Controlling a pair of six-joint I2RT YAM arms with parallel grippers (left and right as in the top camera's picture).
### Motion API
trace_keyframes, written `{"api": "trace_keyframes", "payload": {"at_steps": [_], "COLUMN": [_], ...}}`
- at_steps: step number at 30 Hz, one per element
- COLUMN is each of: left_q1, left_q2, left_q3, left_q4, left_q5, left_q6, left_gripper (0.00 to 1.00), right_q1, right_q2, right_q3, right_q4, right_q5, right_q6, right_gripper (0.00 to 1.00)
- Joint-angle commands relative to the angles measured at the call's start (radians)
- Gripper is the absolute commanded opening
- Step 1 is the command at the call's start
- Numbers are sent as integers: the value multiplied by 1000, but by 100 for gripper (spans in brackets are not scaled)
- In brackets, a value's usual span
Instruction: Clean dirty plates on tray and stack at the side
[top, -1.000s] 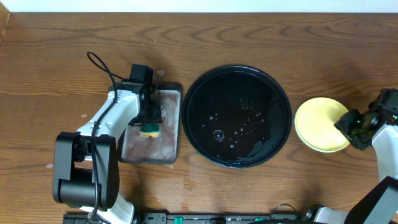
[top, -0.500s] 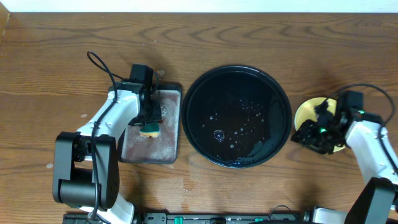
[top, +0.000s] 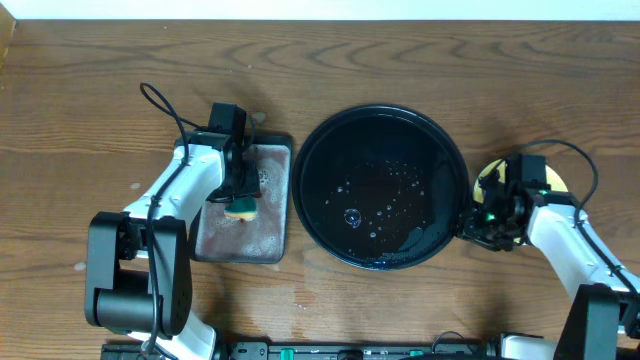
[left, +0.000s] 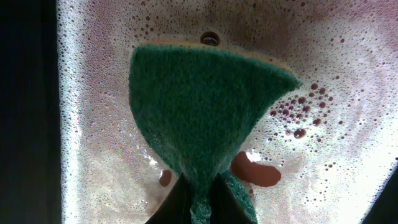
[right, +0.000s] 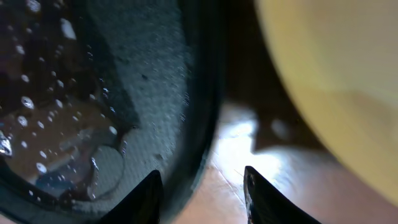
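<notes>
Rim of the black tray (right: 200, 93), raised and glossy, runs under my right gripper (right: 202, 177), whose fingers stand apart; I cannot tell whether they touch it. A narrow strip of bare wooden table (right: 245, 146) parts that rim from the pale yellow plate (right: 336, 81), smooth and round, just beside the tray. Water beads (right: 25, 102) dot the tray's floor. My left gripper (left: 198, 205) pinches a coarse green sponge (left: 205, 106) over the sudsy grey tray (left: 348, 74).
</notes>
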Motion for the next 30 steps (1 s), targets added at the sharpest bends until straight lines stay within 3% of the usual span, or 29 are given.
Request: {"api": "trace_keyframes", "payload": {"at_steps": [1,30], "left_q1": [3,3], "left_q2": [21,21], "left_q3": [5,5], "left_q4": [0,0], "left_q5": [-8,-8], "left_q6": [8,8], "left_gripper": [7,7], "right_q1": [30,166], "right_q2": [-19,-19], "right_q3": [-14,-18], "right_q4": [26,132], "right_q5": [2,1], "right_q6": [51,101], "right_gripper": [39,40]}}
